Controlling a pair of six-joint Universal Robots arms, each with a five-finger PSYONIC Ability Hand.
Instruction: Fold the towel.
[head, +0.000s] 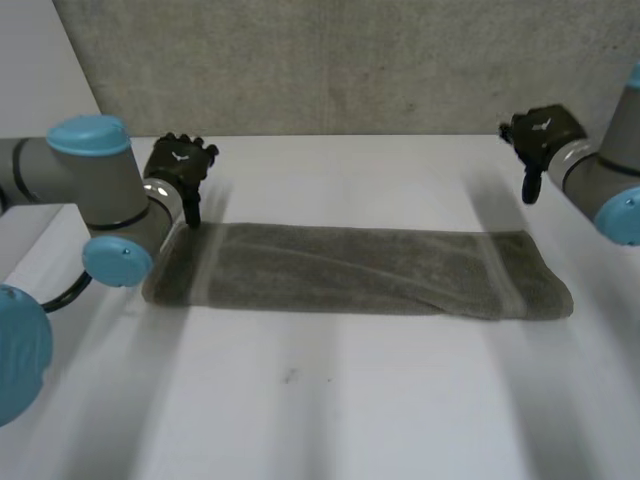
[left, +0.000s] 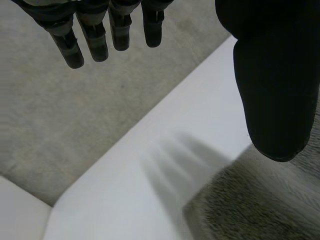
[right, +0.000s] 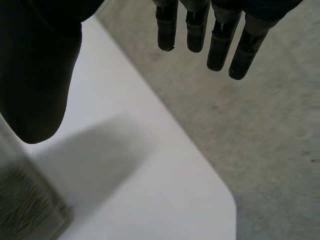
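A grey-green towel (head: 350, 272) lies folded into a long strip across the white table (head: 330, 400). My left hand (head: 180, 165) hovers just above the strip's far left corner, fingers straight and apart, holding nothing. In the left wrist view the towel's corner (left: 250, 210) lies below the thumb (left: 272, 90), with the fingers (left: 95, 35) spread against the floor beyond the table's edge. My right hand (head: 540, 135) hangs open behind the strip's far right corner, clear of it. In the right wrist view the towel's corner (right: 25, 205) lies under the thumb (right: 35, 75), untouched.
The table's far edge (head: 350, 136) meets a grey concrete floor (head: 340, 60) just behind both hands. Rounded table corners show in the wrist views (left: 57, 205) (right: 227, 195). Bare white table stretches in front of the towel.
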